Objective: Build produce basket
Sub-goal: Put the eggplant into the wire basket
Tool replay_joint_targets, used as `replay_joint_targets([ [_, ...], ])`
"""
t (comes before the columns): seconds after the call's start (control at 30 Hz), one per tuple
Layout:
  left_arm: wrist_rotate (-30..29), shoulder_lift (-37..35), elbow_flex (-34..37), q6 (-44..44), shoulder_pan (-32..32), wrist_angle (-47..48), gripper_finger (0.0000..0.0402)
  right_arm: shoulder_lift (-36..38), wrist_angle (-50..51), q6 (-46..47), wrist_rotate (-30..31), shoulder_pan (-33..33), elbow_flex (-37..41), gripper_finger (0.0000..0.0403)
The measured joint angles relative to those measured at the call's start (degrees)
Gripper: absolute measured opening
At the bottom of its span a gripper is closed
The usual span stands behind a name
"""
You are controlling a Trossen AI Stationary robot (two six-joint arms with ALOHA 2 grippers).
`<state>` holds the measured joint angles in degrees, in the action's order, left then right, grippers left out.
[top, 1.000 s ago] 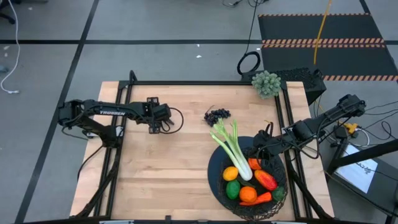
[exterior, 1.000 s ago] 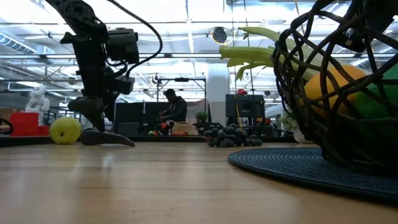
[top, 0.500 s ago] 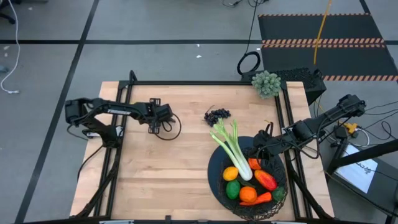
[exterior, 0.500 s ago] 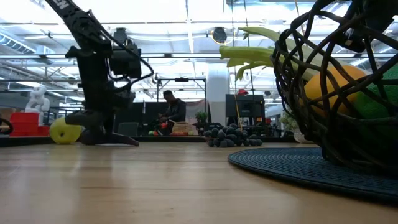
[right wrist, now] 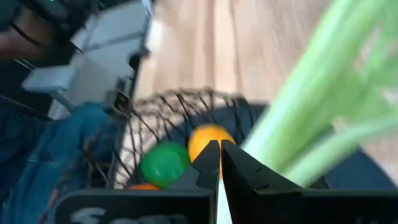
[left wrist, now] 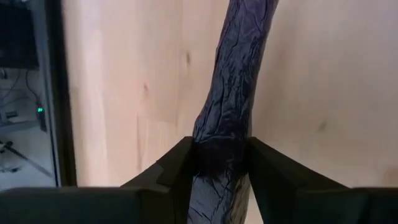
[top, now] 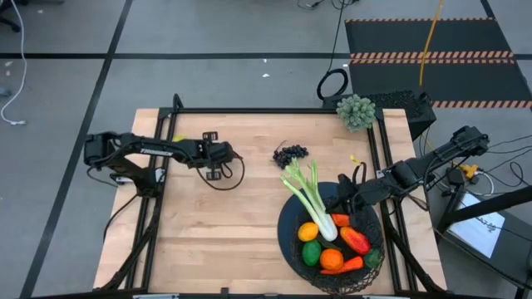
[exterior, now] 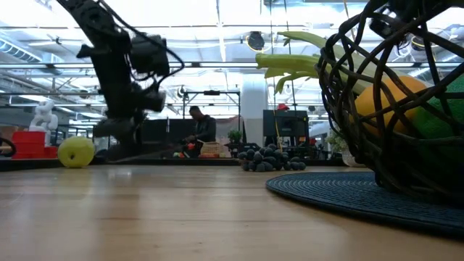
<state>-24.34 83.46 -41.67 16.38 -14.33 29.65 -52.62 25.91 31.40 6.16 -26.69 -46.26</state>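
Observation:
My left gripper (left wrist: 219,160) is over the table's left-centre (top: 219,159) and is shut on the purple eggplant (left wrist: 233,81). My right gripper (right wrist: 219,163) is shut with nothing in it and hovers at the right rim of the black wire basket (top: 287,241). The basket holds the celery stalk (top: 309,195), whose leafy end sticks out over the far rim, a lemon (top: 307,232), a lime (top: 311,252), an orange (top: 331,260), a mango (top: 355,241) and a carrot (top: 349,266). The dark grapes (top: 290,154) rest on the table just beyond the basket. My left gripper pinches the eggplant between its two fingers (left wrist: 177,165), partway along its wrinkled body (left wrist: 221,140). The fingers come from above and lie across it. The longer part of the eggplant reaches forward past the fingers. In the low view it hangs just off the table (exterior: 134,151).
A yellow-green round fruit (exterior: 76,152) lies near the far left corner of the table. The grey-green bumpy clump (top: 356,110) sits at the far right corner. A dark round mat (exterior: 341,190) lies under the basket. Bare wood stretches across the near left half.
My left gripper came down onto the eggplant lying on the table, then rose and shifted a little toward the basket. The eggplant came up with it and no longer lies on the wood. My right arm rose and turned a little.

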Motion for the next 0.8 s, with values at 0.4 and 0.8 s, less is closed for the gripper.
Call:
replay_joint_targets([
  [0.4,-0.8,-4.2,-14.1,-11.6,11.3,7.8,0.0133,0.0,-12.5,-12.4,10.3,2.8,0.0,0.0011],
  [0.8,-0.9,-4.1,-28.6,-12.6,20.6,2.7,0.0132,-3.6,-26.2,-22.4,18.6,3.5,0.0,0.0011],
])
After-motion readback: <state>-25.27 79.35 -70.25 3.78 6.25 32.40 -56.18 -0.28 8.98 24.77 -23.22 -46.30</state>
